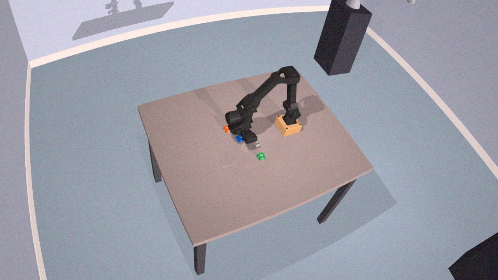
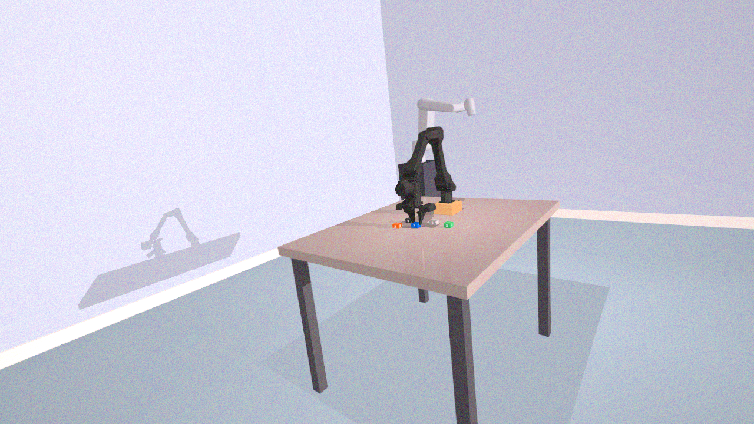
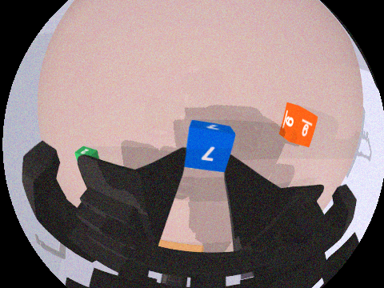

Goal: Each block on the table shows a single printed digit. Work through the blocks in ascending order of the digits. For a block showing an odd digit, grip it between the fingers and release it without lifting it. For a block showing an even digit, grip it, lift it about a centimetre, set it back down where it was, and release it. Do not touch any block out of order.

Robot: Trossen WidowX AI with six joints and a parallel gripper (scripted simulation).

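My gripper point(image 1: 241, 136) point(image 2: 416, 222) point(image 3: 206, 156) is shut on the blue block point(image 1: 239, 139) point(image 2: 415, 225) point(image 3: 208, 145), which shows a 7. The fingers are on its two sides, and the block appears to rest on the table. An orange block point(image 1: 226, 129) point(image 2: 397, 225) point(image 3: 298, 125) shows a barred digit, 6 or 9. A green block point(image 1: 260, 156) point(image 2: 447, 224) point(image 3: 86, 153) has a digit too small to read. A pale grey block point(image 1: 257, 144) point(image 2: 433, 222) and a black block point(image 2: 407, 221) are hidden behind the fingers in the wrist view; their digits are unreadable.
The arm's orange-tan base box point(image 1: 291, 130) point(image 2: 447, 207) stands behind the blocks on the table point(image 1: 215, 195) point(image 2: 379, 252). Orange sits on one side of the gripped block; pale grey and green are on the other. A white arm point(image 2: 437, 106) stands beyond the table.
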